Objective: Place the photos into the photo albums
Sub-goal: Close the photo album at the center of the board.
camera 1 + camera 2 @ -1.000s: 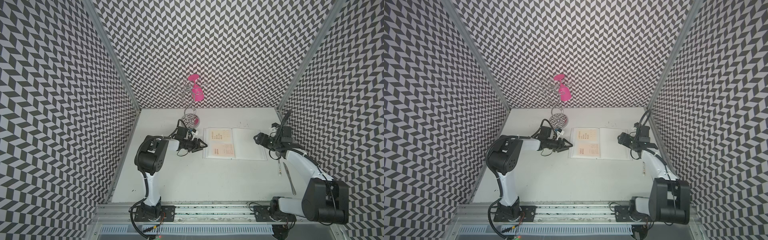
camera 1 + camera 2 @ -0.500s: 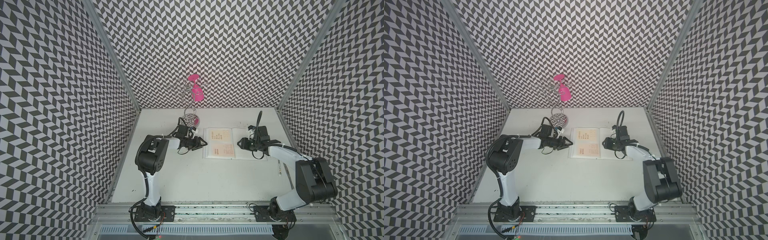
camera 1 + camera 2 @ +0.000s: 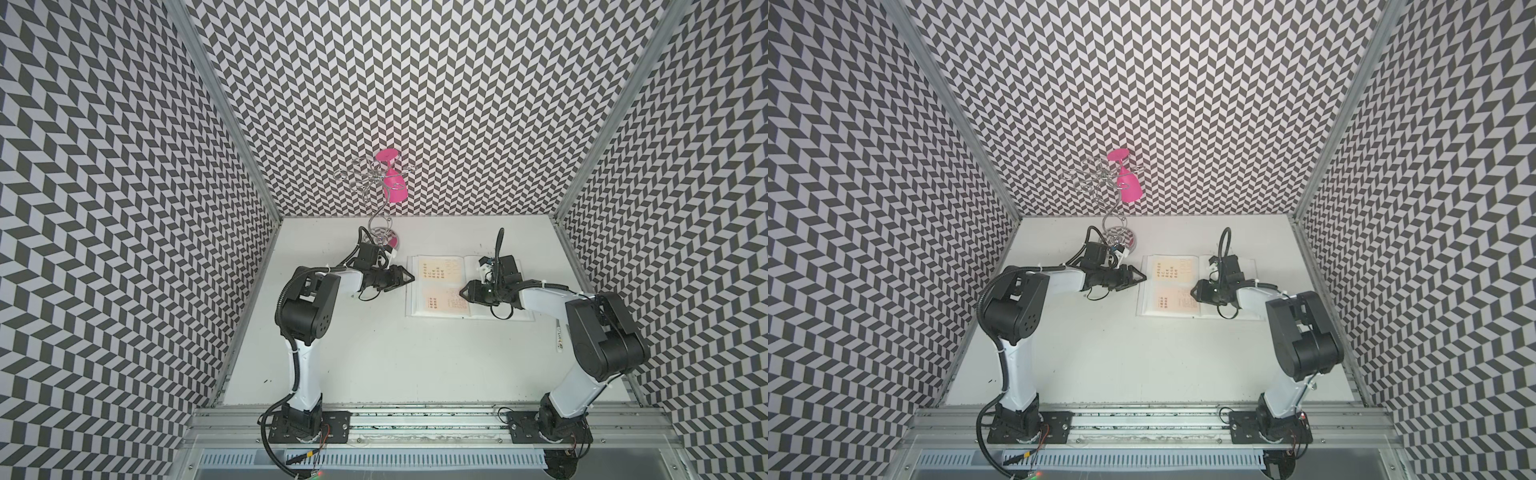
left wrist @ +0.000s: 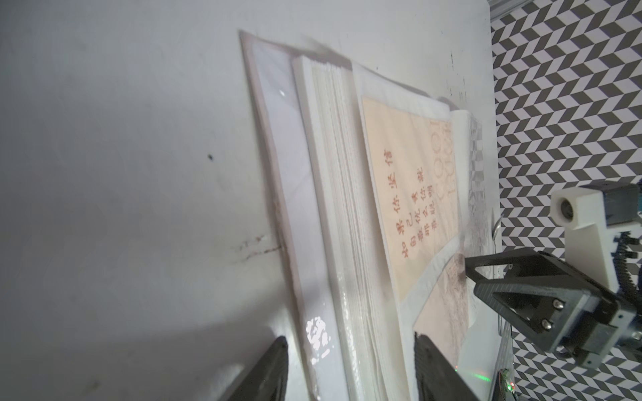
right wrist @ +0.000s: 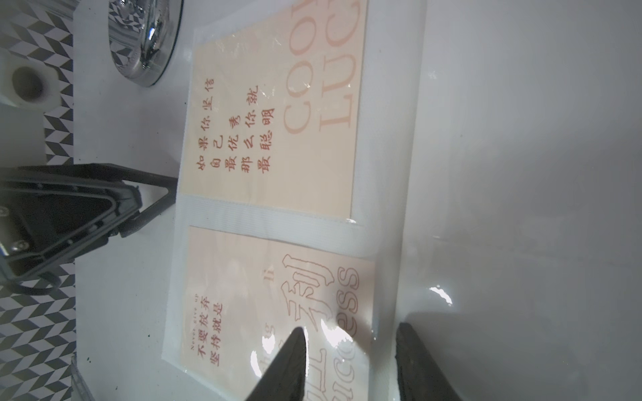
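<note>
The photo album [image 3: 478,314] [image 3: 1144,308] lies open on the table, shown in both top views. Two cream photos with red characters sit in clear sleeves on its left page, an upper one [image 3: 434,270] [image 5: 278,121] and a lower one [image 3: 440,301] [image 5: 260,295]. My left gripper [image 3: 409,276] [image 4: 351,347] is open at the album's left edge [image 4: 312,208], one finger on the table side and one over the page. My right gripper [image 3: 463,293] [image 5: 351,333] is open low over the lower photo's inner edge, beside the fold. It holds nothing.
A chrome wire stand [image 3: 380,239] with a pink goblet [image 3: 392,189] hanging from it stands behind the left gripper, its shiny base [image 5: 146,41] close to the album's far left corner. A white pen-like stick [image 3: 559,336] lies by the right wall.
My right arm swung left from beside the album's right edge, across the right page, to the lower photo, and its jaws narrowed. The left gripper stayed at the album's left edge.
</note>
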`<state>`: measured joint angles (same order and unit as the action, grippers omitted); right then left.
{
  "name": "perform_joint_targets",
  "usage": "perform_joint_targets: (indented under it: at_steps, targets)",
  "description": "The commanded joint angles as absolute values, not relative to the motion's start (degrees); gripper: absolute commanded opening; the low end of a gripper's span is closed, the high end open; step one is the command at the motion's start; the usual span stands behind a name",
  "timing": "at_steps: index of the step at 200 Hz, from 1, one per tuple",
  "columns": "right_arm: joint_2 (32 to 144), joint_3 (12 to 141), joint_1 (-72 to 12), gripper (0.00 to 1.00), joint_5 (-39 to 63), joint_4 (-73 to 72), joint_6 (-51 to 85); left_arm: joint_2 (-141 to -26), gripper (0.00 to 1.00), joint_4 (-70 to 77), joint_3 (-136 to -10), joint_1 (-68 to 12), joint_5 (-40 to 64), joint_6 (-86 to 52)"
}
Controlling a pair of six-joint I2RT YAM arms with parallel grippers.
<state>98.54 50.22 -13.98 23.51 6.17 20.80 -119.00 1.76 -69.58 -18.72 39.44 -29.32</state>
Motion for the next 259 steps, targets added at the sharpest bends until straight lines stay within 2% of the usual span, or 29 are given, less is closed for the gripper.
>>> perform_joint_targets:
  at_steps: [1,50,117,189,259]
  targets:
    - [100.36,50.41,-14.22,0.43,24.14,4.25,20.62,-122.83,0.60,-0.78,-71.02,-18.79,35.95,-28.21]
    - [101.22,50.36,-14.19,0.44,24.08,3.96,20.43,-126.33,0.60,-3.20,-73.06,-18.99,35.23,-28.90]
    - [104.77,50.28,-14.24,0.44,25.13,2.95,20.47,-127.71,0.60,-1.11,-71.34,-19.28,40.36,-31.74]
    - [106.08,48.78,-14.25,0.44,25.75,2.07,20.51,-124.73,0.58,6.09,-68.56,-19.27,50.40,-35.40]
    - [106.20,48.26,-14.21,0.44,26.51,1.81,20.54,-119.57,0.56,11.47,-66.35,-20.10,55.06,-39.37]
